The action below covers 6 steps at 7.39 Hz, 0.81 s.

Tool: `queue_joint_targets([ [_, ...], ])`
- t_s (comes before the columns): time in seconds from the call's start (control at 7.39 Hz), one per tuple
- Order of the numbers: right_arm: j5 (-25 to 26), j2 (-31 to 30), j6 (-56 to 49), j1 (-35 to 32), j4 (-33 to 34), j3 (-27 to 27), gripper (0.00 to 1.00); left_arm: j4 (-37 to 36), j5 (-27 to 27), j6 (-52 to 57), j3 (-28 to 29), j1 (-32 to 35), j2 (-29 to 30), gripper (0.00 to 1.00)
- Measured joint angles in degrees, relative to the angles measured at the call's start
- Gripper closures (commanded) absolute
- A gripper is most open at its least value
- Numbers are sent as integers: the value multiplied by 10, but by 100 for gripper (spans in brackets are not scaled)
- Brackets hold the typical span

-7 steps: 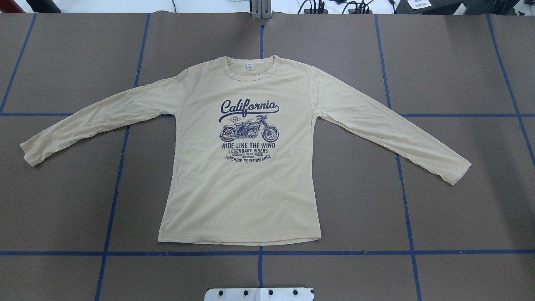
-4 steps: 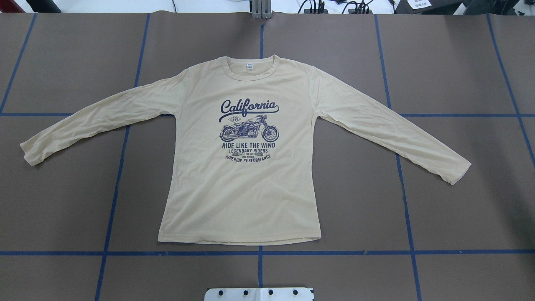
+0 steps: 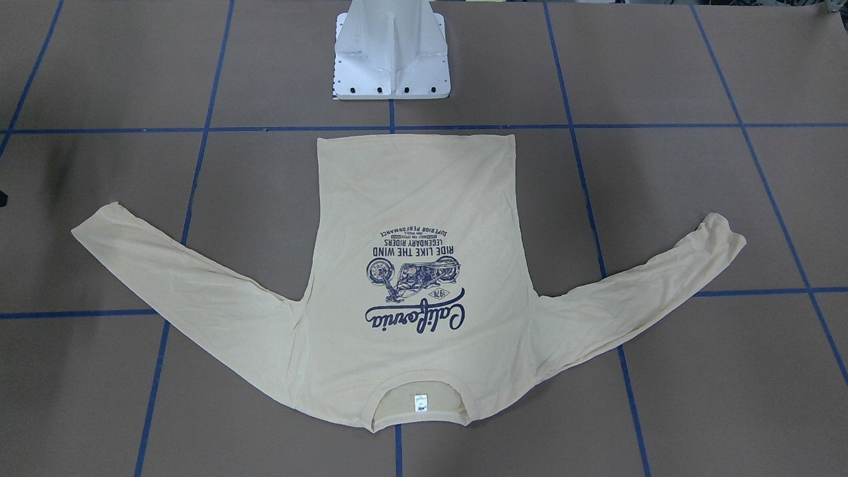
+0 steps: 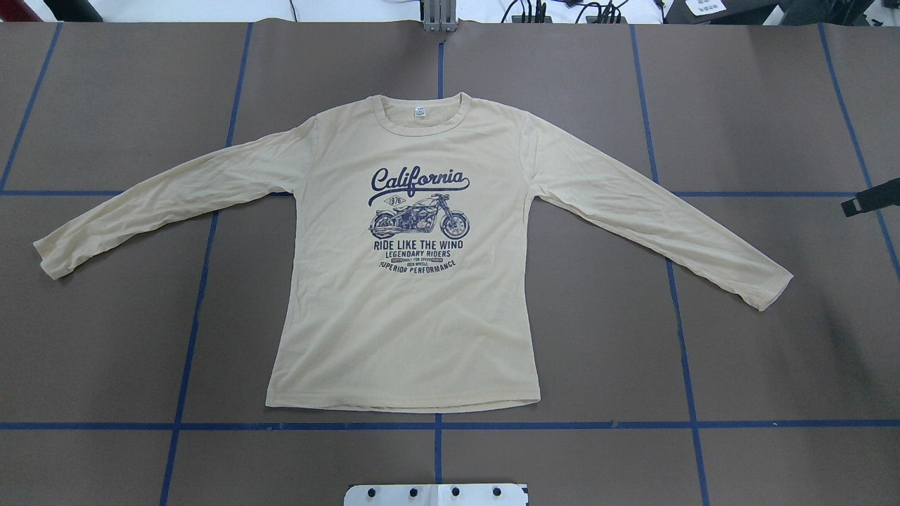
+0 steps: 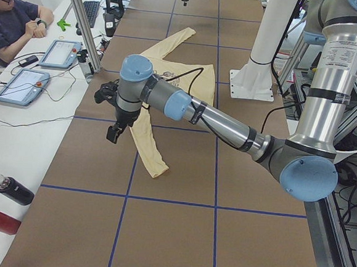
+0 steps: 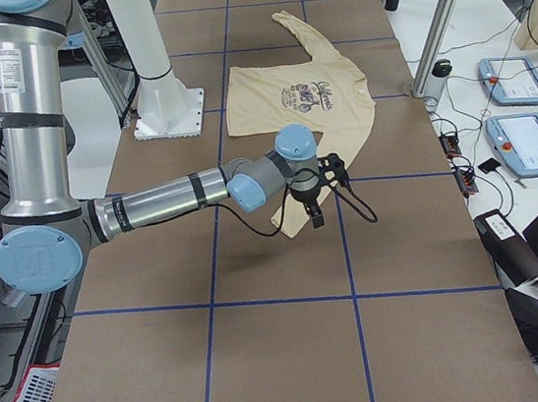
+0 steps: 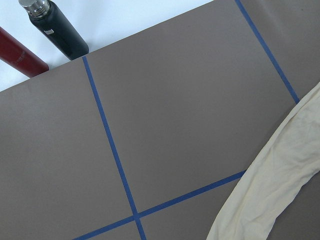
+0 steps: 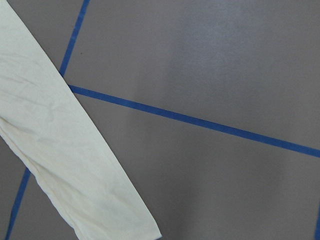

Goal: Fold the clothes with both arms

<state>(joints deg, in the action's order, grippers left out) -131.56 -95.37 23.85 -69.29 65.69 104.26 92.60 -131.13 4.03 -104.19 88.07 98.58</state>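
The cream-yellow long-sleeved T-shirt (image 4: 415,316) lies flat and face up on the brown table, sleeves spread, navy "California" print (image 4: 418,183) up, neck label (image 4: 420,110) at the far end. It also shows in the front-facing view (image 3: 411,185). My right gripper (image 4: 870,198) just pokes in at the overhead view's right edge, beyond the right cuff (image 4: 766,289); in the exterior right view it (image 6: 312,213) hangs by that cuff. My left gripper (image 5: 114,130) hangs beside the left sleeve (image 5: 147,143). I cannot tell whether either is open. The wrist views show sleeve and taped table, the left one also the bottles.
The white pedestal base (image 3: 391,59) stands at the robot's side of the table. A black bottle (image 7: 55,30) and a red bottle (image 7: 20,56) lie off the table's left end. An operator (image 5: 14,15) sits at a side desk with tablets. Blue tape lines cross the table.
A black part of my right gripper has come into the overhead view at its right edge. The shirt has not moved.
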Motion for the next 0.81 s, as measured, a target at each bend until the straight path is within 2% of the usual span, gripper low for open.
queue_joint_targets([
  [0.27,61,-11,145,80,-143,-38,2,1,0,0,0,0,0,0],
  [0.54,133,-15,246,151,-295,-108,16,1,0,0,0,0,-1,0],
  [0.68,158,-16,272,174,-343,-134,19,1,0,0,0,-1,-1,0],
  [0.81,172,-22,283,188,-364,-144,23,1,0,1,0,-1,-3,0],
])
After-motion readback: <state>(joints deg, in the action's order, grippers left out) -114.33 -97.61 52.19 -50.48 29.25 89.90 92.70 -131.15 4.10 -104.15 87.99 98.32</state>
